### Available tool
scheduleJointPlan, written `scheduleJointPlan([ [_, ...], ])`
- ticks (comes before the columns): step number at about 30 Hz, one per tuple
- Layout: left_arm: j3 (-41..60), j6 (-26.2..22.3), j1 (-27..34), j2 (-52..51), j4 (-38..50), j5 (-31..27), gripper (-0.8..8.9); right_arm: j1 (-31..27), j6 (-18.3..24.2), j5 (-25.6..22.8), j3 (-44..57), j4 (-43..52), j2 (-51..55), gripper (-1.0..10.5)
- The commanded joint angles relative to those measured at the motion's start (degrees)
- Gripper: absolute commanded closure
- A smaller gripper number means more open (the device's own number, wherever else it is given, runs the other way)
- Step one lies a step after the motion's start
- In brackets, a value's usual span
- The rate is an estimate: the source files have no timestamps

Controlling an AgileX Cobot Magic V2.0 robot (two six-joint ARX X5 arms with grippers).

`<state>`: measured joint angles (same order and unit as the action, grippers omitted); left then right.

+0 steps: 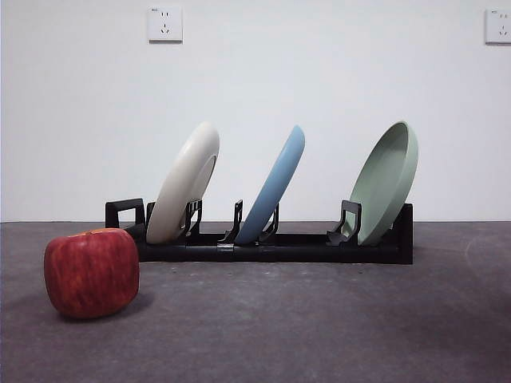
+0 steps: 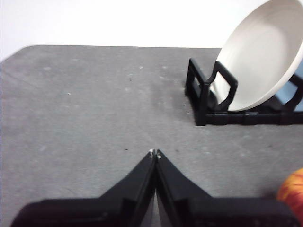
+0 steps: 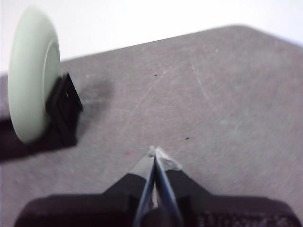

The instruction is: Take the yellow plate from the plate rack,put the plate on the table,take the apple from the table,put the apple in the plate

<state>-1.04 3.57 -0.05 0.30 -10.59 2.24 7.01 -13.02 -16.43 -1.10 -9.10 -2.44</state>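
Yellow plate matte, smooth; plate rack black plastic; table rough matte grey; apple faintly glossy.

A plain white wall fills the space behind the scene, smooth and evenly lit, without visible marks. Two white electrical sockets are mounted high on it: one socket left of centre and a second socket cut off by the right edge of the front view. The light is soft and diffuse, and the wall meets the dark grey surface below in a straight level line.
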Motion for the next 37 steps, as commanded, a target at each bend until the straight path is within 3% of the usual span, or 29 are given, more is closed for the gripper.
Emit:
scheduleJointPlan([
  [1, 0.6, 2.8, 0.0, -0.1, 1.1, 1.3, 8.18, -0.2, -10.7, 2.8, 0.5, -0.3, 0.0, 9.5],
  [5, -1.3, 5.2, 0.0, -0.1, 0.3, 1.2, 8.21, -0.2, -10.7, 10.6, -1.2, -0.4, -0.6, 9.6],
  [14, -14.8, 8.7, 0.0, 8.0, -2.8, 1.8, 8.21, -0.2, -10.3, 13.9, -13.2, -1.8, -9.8, 9.6],
  [29, -39.7, 8.3, 0.0, 38.9, -4.8, 20.1, 8.12, -0.2, 1.5, 28.3, -42.4, -14.1, -33.3, 9.3],
  [31, -42.6, 8.3, 0.0, 43.2, -5.7, 22.4, 7.75, -0.2, 2.3, 28.6, -45.4, -15.6, -36.2, 8.6],
  [34, -47.0, 8.3, 0.0, 49.4, -7.0, 24.6, 5.48, -0.2, 3.3, 28.6, -49.2, -18.1, -40.4, 6.8],
  [37, -51.6, 8.3, -0.2, 55.3, -8.6, 27.9, 5.22, -0.2, 3.7, 28.6, -51.3, -18.8, -43.8, 5.7],
])
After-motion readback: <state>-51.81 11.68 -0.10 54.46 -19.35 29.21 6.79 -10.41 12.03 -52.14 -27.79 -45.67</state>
